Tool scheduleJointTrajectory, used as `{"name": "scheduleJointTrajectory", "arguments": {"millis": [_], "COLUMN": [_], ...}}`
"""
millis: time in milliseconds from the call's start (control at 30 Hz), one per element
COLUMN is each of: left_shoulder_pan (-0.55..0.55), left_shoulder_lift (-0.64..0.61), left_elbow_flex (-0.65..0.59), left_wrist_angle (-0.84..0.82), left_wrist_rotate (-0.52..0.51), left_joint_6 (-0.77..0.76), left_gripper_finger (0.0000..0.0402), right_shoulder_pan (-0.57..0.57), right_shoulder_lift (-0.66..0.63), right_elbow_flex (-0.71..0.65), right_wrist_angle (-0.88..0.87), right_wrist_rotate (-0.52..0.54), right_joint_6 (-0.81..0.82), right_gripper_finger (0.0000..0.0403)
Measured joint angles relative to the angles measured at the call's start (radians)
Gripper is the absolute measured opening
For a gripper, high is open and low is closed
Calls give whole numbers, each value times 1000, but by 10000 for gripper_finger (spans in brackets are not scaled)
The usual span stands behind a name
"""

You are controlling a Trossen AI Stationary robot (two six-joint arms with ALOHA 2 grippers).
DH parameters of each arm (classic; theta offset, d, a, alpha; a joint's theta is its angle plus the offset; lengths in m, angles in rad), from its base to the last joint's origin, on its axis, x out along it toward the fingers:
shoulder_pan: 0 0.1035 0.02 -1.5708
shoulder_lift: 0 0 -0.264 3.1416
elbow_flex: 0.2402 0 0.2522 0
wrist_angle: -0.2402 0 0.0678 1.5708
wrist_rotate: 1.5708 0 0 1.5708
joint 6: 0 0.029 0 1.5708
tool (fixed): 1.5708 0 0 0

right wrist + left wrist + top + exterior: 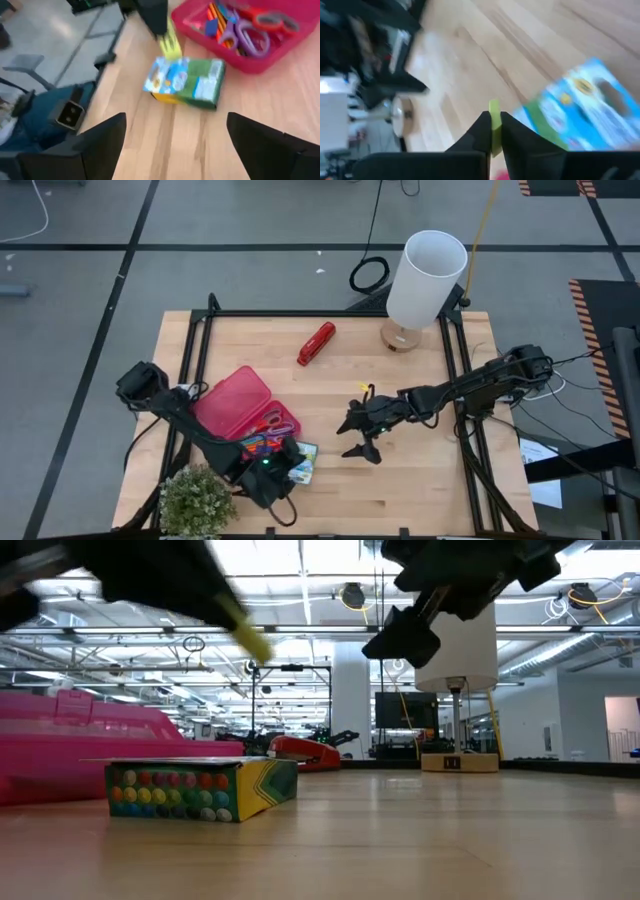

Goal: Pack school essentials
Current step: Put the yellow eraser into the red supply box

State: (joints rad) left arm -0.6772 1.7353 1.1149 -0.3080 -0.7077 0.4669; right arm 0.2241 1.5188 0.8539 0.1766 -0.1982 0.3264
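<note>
An open pink case (pixel 238 402) lies at the table's left and holds scissors (pixel 250 31) and pens. The green-yellow crayon box (pixel 305 461) lies flat on the table just right of it, and shows as well in the low view (pixel 200 790). My left gripper (pixel 288 468) hangs over the box's near-left side, shut on a small yellow-green piece (pixel 494 125). My right gripper (pixel 352 438) stands open above the table right of the crayon box, with nothing between its fingers (pixel 100 142). My left gripper pinches the yellow-green piece (pixel 493 114) between its two fingers, whose free ends it sticks out past. In the right wrist view the piece's free end (pixel 171 44) hangs below the fingers, clear of the table and just above the crayon box (pixel 185 82). What the piece is cannot be told.
A red stapler (pixel 317 343) lies toward the far middle of the table. A white lamp (pixel 425 280) stands at the far right corner. A small green plant (pixel 195 500) sits at the near left corner. Bare wood lies between the crayon box and the right edge.
</note>
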Motion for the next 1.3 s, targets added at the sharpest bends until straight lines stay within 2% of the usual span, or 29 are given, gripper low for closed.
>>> {"name": "scheduleJointTrajectory", "arguments": {"millis": [133, 267, 400, 533, 700, 933, 1133, 1300], "left_shoulder_pan": [-49, -97, -132, -143, -116, -91, -66, -62], "left_shoulder_lift": [-10, -41, -87, -97, -96, -96, -96, -96], "left_elbow_flex": [1, 6, 7, 3, -60, -88, -92, -92], "left_wrist_angle": [-164, -324, -496, -647, -615, -551, -548, -554], "left_wrist_rotate": [-11, -35, -20, 0, 89, 102, 187, 211], "left_joint_6": [-170, -317, -476, -597, -594, -562, -517, -491], "left_gripper_finger": [42, 32, 19, 33, 47, 50, 52, 87], "right_shoulder_pan": [6, 6, 6, 6, 6, 7, 6, 6], "right_shoulder_lift": [-3, -2, -3, -3, -3, -3, -3, -3], "right_elbow_flex": [-1, -1, -1, -1, -1, -1, -1, -1], "right_wrist_angle": [-39, -48, -43, -30, -28, -30, -30, -31], "right_wrist_rotate": [16, 16, 16, 16, 17, 17, 17, 16], "right_joint_6": [-4, -14, -21, -29, -32, -25, -27, -27], "right_gripper_finger": [340, 340, 340, 340, 340, 340, 340, 340]}}
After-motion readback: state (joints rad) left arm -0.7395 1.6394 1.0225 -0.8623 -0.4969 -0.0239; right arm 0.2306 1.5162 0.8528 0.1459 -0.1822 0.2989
